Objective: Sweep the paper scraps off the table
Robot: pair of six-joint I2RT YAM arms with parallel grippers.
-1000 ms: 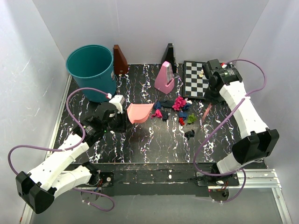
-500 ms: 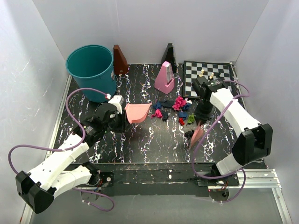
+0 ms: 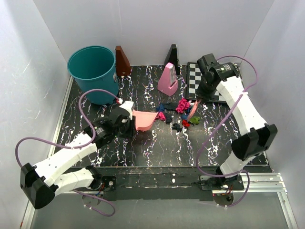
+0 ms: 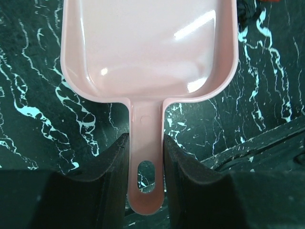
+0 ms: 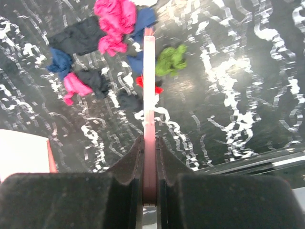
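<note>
Nearest to the arms, the left jaws are clenched on the thin handle of a shiny pink plastic dustpan (image 4: pixel 147 47), one jaw on each side. The pan is held over the black tabletop with white marble lines (image 3: pixel 162 143), and there is nothing in it yet. Its wide mouth points at the little crumpled paper scraps (image 3: pixel 182 106), pink, dark blue, red and green, which sit in a loose heap in the middle of the tabletop. One pink scrap lies just beside the pan's mouth. On the other side of the heap, the right jaws are squeezed tight on a flat pink sweeping stick (image 5: pixel 149 95), and its tip pokes in among the scraps. A small green scrap (image 5: pixel 171 59) lies on the outer side of the stick. I think this is the sweeping step, with no scraps in the pan so far. The next move needs the stick to stay low and push the heap toward the pan, and to catch the green one too, while the pan is held low. Farther back stand a pink pointy metronome (image 3: pixel 167 78), a black-and-white chessboard (image 3: pixel 194 78) and a big round teal bucket (image 3: pixel 93 71).
</note>
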